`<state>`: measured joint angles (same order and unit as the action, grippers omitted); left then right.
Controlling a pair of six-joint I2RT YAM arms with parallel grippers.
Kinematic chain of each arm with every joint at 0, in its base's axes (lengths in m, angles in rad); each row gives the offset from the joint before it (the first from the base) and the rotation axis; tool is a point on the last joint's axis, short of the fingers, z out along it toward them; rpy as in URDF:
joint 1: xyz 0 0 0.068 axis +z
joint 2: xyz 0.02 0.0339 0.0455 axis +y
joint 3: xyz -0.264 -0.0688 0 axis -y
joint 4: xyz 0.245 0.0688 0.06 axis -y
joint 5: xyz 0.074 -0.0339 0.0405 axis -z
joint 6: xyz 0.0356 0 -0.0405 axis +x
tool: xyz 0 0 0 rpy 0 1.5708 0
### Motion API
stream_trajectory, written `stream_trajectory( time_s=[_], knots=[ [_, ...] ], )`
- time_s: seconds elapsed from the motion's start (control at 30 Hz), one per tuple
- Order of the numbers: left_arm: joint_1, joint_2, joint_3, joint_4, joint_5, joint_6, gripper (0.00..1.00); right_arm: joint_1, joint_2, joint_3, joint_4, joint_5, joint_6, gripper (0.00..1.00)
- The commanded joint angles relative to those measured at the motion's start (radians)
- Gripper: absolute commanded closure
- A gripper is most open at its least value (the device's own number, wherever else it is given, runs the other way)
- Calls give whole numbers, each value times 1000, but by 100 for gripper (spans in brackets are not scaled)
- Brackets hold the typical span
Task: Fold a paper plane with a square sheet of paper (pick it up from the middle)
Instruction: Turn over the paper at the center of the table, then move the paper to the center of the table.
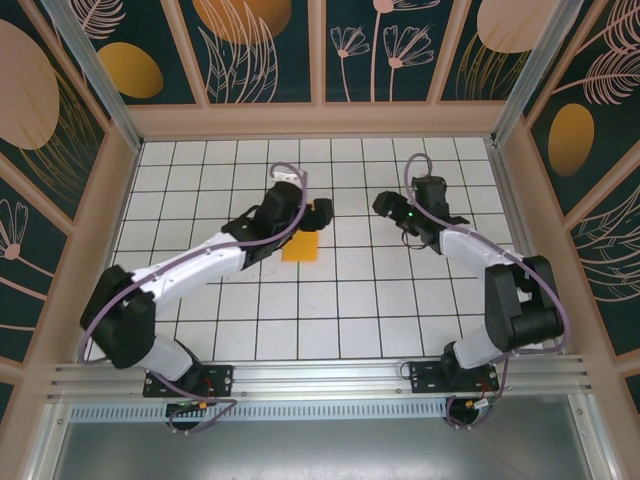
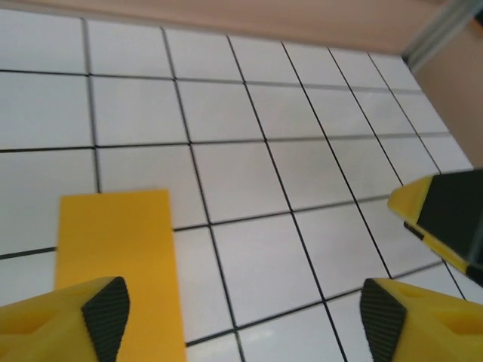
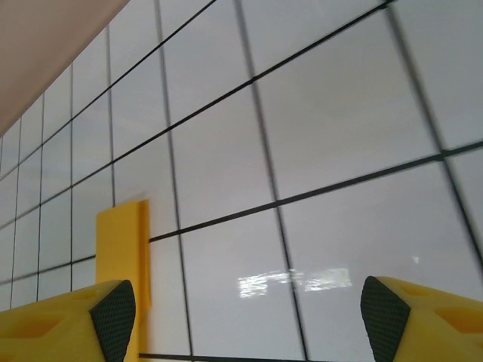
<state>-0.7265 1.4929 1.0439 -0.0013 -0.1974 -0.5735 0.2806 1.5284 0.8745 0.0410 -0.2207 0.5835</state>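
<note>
Top external view shows the left pincer (image 1: 320,210) and the right pincer (image 1: 383,205) facing each other over the white tiled floor (image 1: 330,320), near but apart. The orange-yellow sheet of paper (image 1: 300,247) lies flat on the floor just beside and a little behind the left pincer, towards its own arm. It is well apart from the right pincer. From this height the sheet looks like a small rectangle. Its edge nearest the left arm (image 1: 200,265) is partly covered, so I cannot tell its full outline or its creases. The fingers of both pincers are too small here to judge. In the left wrist view the left pincer (image 2: 245,317) stands wide open with bare tiles and part of the sheet showing between its fingers. The sheet of paper (image 2: 117,241) appears as a narrow strip that reaches forward from one fingertip. Its near end is hidden by that fingertip and cut off by the frame, and I cannot tell if they touch. One yellow and black finger (image 2: 445,215) of the right pincer enters at the edge, cut off. In the right wrist view the right pincer (image 3: 249,317) is also wide and holds nothing. The sheet of paper (image 3: 121,249) shows ahead of one fingertip, partly hidden behind it.
</note>
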Motion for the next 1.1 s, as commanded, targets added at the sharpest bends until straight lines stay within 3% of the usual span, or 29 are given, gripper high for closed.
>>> stream_trajectory(
  time_s=[0.0, 0.13, 0.27, 0.63, 0.87, 1.07],
  knots=[
    [66, -39, -114, 50, -51, -79, 12, 113, 81, 121, -21, -26, -54, 21],
    [134, -79, -206, 36, -64, -148, 4, 227, 252, 294, -60, -22, -76, 32],
    [201, -99, -284, 37, -29, -222, 2, 289, 424, 447, -77, -70, -56, 43],
    [294, -95, -333, 29, 21, -279, 1, 364, 728, 768, -258, -142, -73, 48],
    [297, -58, -308, 33, 56, -276, 2, 376, 766, 783, -371, -108, -170, 49],
    [297, -43, -305, 64, 131, -245, 2, 366, 683, 610, -444, -53, -354, 51]
  ],
)
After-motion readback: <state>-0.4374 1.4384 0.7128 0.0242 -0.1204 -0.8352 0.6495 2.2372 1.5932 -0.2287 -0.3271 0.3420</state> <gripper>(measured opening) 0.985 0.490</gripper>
